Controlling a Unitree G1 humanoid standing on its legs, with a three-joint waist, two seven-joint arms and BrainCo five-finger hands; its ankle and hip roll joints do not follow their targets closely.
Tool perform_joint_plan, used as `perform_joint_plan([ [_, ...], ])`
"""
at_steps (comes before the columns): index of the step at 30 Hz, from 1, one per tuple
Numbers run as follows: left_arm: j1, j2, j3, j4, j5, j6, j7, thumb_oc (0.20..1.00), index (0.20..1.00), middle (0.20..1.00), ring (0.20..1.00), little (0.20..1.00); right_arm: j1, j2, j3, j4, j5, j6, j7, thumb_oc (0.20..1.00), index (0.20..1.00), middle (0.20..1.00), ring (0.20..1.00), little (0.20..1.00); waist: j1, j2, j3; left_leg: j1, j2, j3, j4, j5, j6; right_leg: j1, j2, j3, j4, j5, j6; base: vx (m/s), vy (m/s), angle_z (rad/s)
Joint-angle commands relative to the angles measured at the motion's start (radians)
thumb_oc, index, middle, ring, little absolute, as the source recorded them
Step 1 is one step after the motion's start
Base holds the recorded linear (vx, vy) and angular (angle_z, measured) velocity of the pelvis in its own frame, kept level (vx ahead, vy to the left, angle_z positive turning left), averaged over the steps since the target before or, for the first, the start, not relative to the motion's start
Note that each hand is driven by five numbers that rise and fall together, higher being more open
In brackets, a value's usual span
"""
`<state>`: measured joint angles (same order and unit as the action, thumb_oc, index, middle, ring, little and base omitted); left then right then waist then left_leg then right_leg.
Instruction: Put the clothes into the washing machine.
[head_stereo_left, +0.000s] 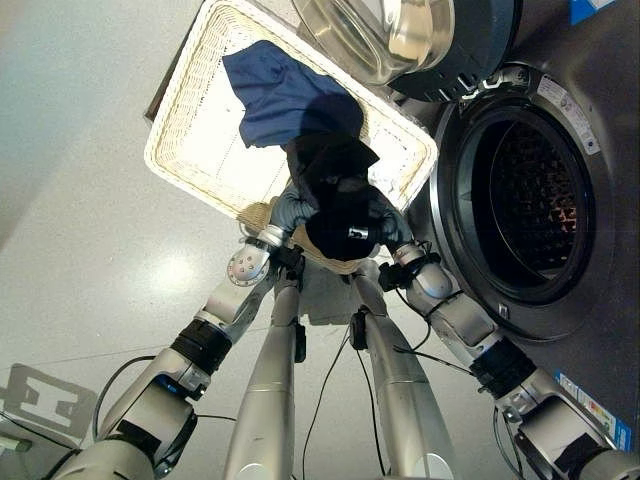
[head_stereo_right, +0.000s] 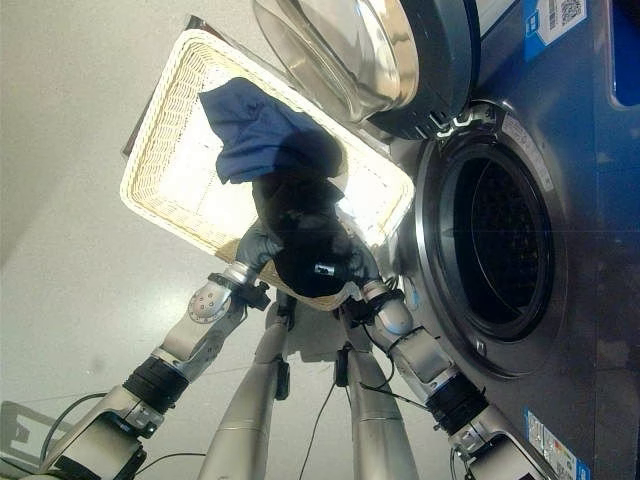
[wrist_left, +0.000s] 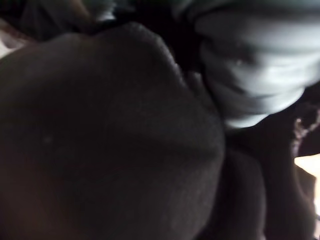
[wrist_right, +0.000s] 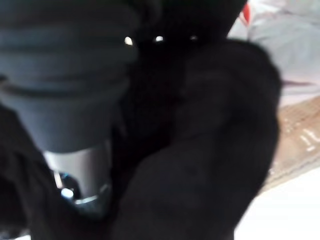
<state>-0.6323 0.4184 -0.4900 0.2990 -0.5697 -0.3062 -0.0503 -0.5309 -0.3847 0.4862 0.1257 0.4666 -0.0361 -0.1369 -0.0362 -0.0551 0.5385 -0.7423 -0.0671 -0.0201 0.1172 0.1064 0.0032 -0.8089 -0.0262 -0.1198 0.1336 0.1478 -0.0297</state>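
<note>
Head views, looking down: a white wicker laundry basket (head_stereo_left: 190, 150) stands on the pale floor (head_stereo_left: 80, 250) just beside a front-loading washing machine (head_stereo_left: 590, 230), whose round glass door (head_stereo_left: 400, 35) is swung wide and overhangs the basket's far corner, leaving the drum opening (head_stereo_left: 525, 205) exposed. A blue garment (head_stereo_left: 280, 95) lies inside the basket, draped toward the rim nearest the machine door. A black garment (head_stereo_left: 335, 195) is bunched over the basket's near rim, one end touching the blue garment and the rest gathered into a rounded mass between the two hands. The left hand (head_stereo_left: 288, 208) meets the bundle from the robot's left and the right hand (head_stereo_left: 388, 222) from the robot's right, their dark ribbed covers pressed against the cloth on either side. The fingers of both hands are buried in or behind the black fabric, so how far either hand is closed cannot be told. Wrist views: each shows dark cloth at very close range against the ribbed wrist cover; the right wrist view also shows a strip of the wicker rim (wrist_right: 295, 135) past the cloth. The black garment remains outside the drum, at the basket's edge.
</note>
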Motion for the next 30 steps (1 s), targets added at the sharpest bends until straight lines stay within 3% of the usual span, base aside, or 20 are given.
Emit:
perform_joint_plan([
  [1, -0.010, -0.031, -0.028, -0.123, 0.046, -0.023, -0.033, 0.200, 0.200, 0.200, 0.200, 0.200, 0.016, -0.012, 0.054, -0.092, 0.051, -0.005, 0.072, 1.000, 1.000, 1.000, 1.000, 1.000, -0.006, 0.054, -0.018, -0.014, -0.017, 0.055, -0.018, 0.025, -0.013, 0.004, -0.017, 0.015, 0.000, 0.010, 0.126, 0.00, 0.000, 0.00],
  [4, -0.016, -0.029, -0.036, -0.108, 0.083, -0.008, 0.024, 0.200, 0.200, 0.200, 0.200, 0.200, 0.010, -0.012, 0.073, -0.108, 0.078, 0.036, 0.123, 1.000, 1.000, 1.000, 1.000, 1.000, -0.004, 0.051, -0.018, -0.015, -0.017, 0.053, -0.020, 0.028, -0.013, 0.002, -0.016, 0.011, 0.001, 0.012, 0.127, 0.00, 0.000, 0.00],
  [10, -0.026, -0.010, -0.042, -0.090, 0.107, 0.007, 0.043, 0.200, 0.200, 0.200, 0.200, 0.200, 0.001, -0.031, 0.094, -0.130, 0.162, 0.077, 0.186, 1.000, 1.000, 1.000, 1.000, 1.000, -0.002, 0.045, -0.018, -0.020, -0.016, 0.053, -0.016, 0.030, -0.015, 0.000, -0.018, 0.003, 0.000, 0.014, 0.129, 0.00, -0.021, 0.01],
  [11, -0.032, -0.005, -0.049, -0.080, 0.107, 0.007, 0.034, 0.200, 0.200, 0.200, 0.200, 0.200, -0.003, -0.032, 0.100, -0.135, 0.177, 0.077, 0.196, 0.846, 0.846, 0.846, 0.846, 0.846, -0.002, 0.044, -0.018, -0.021, -0.017, 0.052, -0.014, 0.031, -0.017, 0.001, -0.018, 0.002, -0.002, 0.014, 0.129, 0.00, 0.000, 0.00],
  [12, -0.033, -0.004, -0.050, -0.079, 0.106, 0.007, 0.031, 0.200, 0.200, 0.200, 0.200, 0.200, -0.004, -0.032, 0.102, -0.137, 0.180, 0.077, 0.196, 0.765, 0.765, 0.765, 0.765, 0.765, -0.002, 0.044, -0.018, -0.021, -0.017, 0.052, -0.014, 0.031, -0.017, 0.001, -0.018, 0.002, -0.002, 0.015, 0.129, 0.00, 0.000, 0.00],
  [14, -0.037, -0.004, -0.058, -0.077, 0.099, 0.011, 0.002, 0.200, 0.200, 0.200, 0.200, 0.200, -0.009, -0.032, 0.106, -0.139, 0.200, 0.071, 0.191, 0.260, 0.260, 0.260, 0.260, 0.260, -0.002, 0.043, -0.018, -0.024, -0.018, 0.051, -0.010, 0.031, -0.017, -0.002, -0.017, 0.002, -0.001, 0.016, 0.129, 0.00, 0.000, 0.00],
  [15, -0.036, -0.006, -0.065, -0.078, 0.085, 0.009, -0.027, 0.200, 0.200, 0.200, 0.200, 0.200, -0.009, -0.029, 0.111, -0.141, 0.223, 0.072, 0.185, 0.200, 0.200, 0.200, 0.200, 0.200, -0.003, 0.043, -0.018, -0.026, -0.018, 0.052, -0.008, 0.031, -0.018, -0.003, -0.017, 0.003, -0.003, 0.017, 0.128, 0.00, 0.000, 0.00],
  [23, -0.027, -0.023, -0.095, -0.103, 0.046, 0.015, -0.147, 0.216, 0.216, 0.216, 0.216, 0.216, 0.012, -0.014, 0.118, -0.128, 0.322, 0.072, 0.168, 0.200, 0.200, 0.200, 0.200, 0.200, -0.010, 0.047, -0.018, -0.033, -0.020, 0.051, -0.014, 0.034, -0.019, -0.013, -0.013, 0.016, -0.014, 0.026, 0.126, 0.00, 0.000, 0.00],
  [24, -0.027, -0.024, -0.096, -0.104, 0.048, 0.015, -0.152, 0.241, 0.241, 0.241, 0.241, 0.241, 0.014, -0.012, 0.118, -0.127, 0.322, 0.071, 0.166, 0.200, 0.200, 0.200, 0.200, 0.200, -0.011, 0.047, -0.018, -0.033, -0.020, 0.051, -0.014, 0.033, -0.019, -0.013, -0.013, 0.016, -0.015, 0.026, 0.126, 0.00, 0.000, 0.00],
  [25, -0.029, -0.026, -0.104, -0.108, 0.043, 0.016, -0.161, 0.363, 0.363, 0.363, 0.363, 0.363, 0.016, -0.007, 0.118, -0.123, 0.333, 0.070, 0.159, 0.200, 0.200, 0.200, 0.200, 0.200, -0.013, 0.047, -0.018, -0.033, -0.020, 0.052, -0.017, 0.034, -0.019, -0.014, -0.011, 0.019, -0.019, 0.030, 0.126, 0.00, 0.000, 0.00],
  [26, -0.030, -0.026, -0.106, -0.108, 0.040, 0.016, -0.164, 0.404, 0.404, 0.404, 0.404, 0.404, 0.017, -0.006, 0.119, -0.122, 0.340, 0.070, 0.157, 0.200, 0.200, 0.200, 0.200, 0.200, -0.014, 0.047, -0.018, -0.033, -0.020, 0.052, -0.017, 0.035, -0.019, -0.014, -0.011, 0.020, -0.020, 0.030, 0.125, 0.00, 0.000, 0.00],
  [30, -0.017, -0.035, -0.109, -0.132, -0.001, 0.021, -0.172, 0.495, 0.495, 0.495, 0.495, 0.495, 0.026, 0.003, 0.120, -0.103, 0.380, 0.041, 0.158, 0.200, 0.200, 0.200, 0.200, 0.200, -0.013, 0.048, -0.018, -0.030, -0.021, 0.051, -0.025, 0.035, -0.017, -0.013, -0.007, 0.025, -0.029, 0.036, 0.126, 0.00, 0.000, 0.00],
])
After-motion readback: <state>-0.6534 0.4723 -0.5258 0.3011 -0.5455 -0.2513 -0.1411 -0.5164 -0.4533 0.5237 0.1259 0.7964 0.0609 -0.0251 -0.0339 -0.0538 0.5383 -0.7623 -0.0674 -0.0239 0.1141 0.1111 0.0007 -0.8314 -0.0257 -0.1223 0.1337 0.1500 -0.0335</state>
